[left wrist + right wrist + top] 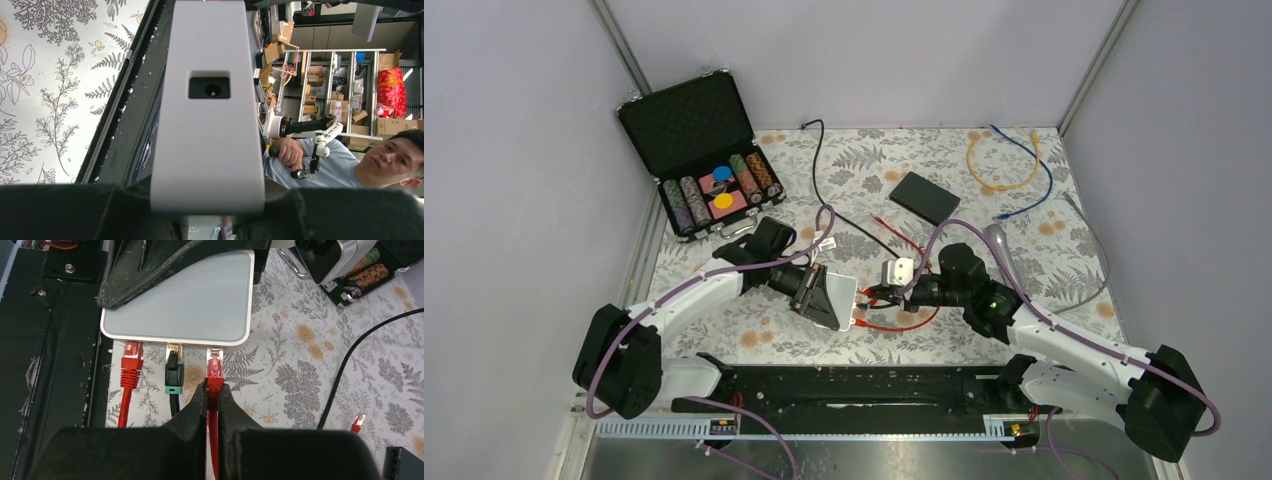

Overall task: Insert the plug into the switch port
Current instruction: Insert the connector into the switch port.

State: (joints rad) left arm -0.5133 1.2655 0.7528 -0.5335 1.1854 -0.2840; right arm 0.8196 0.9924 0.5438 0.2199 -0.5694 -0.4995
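Note:
A white network switch (pixel 195 297) is held by my left gripper (pixel 816 291), whose dark fingers (pixel 145 270) clamp its body. In the left wrist view the switch (pixel 207 120) fills the middle, its round socket facing the camera. A red plug (pixel 132 357) and a black plug with a teal boot (pixel 174 372) sit in its ports. My right gripper (pixel 214 390) is shut on a second red plug (pixel 215 367), whose clear tip is at the rightmost port. In the top view my right gripper (pixel 879 295) is just right of the switch (pixel 839 295).
An open black case of poker chips (pixel 709 160) stands at the back left. A black flat box (pixel 924 196), orange and blue cables (pixel 1009 170) and a grey cable (pixel 1094 250) lie behind. A black cable (pixel 350 365) and a loose red plug (pixel 356 423) lie behind the switch.

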